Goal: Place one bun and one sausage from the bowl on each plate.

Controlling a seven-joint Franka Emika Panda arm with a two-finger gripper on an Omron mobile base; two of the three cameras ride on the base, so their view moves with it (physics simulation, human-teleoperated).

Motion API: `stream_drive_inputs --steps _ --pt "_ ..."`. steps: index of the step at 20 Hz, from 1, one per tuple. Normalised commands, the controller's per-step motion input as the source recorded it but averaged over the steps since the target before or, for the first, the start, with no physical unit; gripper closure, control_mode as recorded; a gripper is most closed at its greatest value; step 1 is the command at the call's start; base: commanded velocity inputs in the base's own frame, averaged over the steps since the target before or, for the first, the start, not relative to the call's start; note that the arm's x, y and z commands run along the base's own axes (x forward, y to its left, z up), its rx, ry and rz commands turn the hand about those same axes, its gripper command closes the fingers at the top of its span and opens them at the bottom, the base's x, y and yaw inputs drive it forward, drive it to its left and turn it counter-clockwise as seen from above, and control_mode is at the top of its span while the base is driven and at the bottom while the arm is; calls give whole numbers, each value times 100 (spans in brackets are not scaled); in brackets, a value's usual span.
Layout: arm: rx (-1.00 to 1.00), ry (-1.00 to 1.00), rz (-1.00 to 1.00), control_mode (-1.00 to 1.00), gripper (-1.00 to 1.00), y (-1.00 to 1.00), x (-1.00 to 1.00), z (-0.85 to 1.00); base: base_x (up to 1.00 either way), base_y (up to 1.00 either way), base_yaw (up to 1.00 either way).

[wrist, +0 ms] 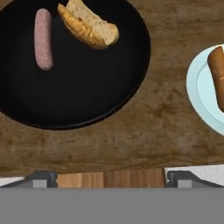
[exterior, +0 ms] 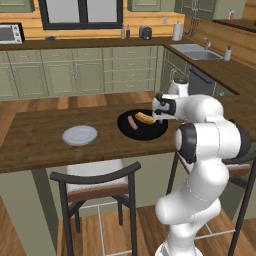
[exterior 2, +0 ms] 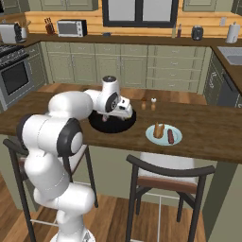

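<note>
Fingers [wrist: 112, 178] spread, empty, above wooden bench [wrist: 144, 127] | round black bowl [wrist: 87, 100] holds pink sausage [wrist: 43, 38], split golden bun [wrist: 87, 27] | we judge bun soft, light: grip mid-length, gently

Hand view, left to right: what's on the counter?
Sausage → bun, both in the black bowl → light teal plate at the right edge, carrying a brown piece of food cut off by the frame.
</note>
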Motion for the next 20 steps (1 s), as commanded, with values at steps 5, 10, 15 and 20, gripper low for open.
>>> stream_drive_inputs --steps 5,10,15,20 --pt "-5 2 4 -100 -100 49 34 0 0 0 0" --pt "-3 1 4 -100 -100 19 30 0 0 0 0" --pt "-2 0 3 -100 -100 4 3 -1 0 0 0" --pt "-1 0 6 -100 -100 3 22 -17 0 0 0"
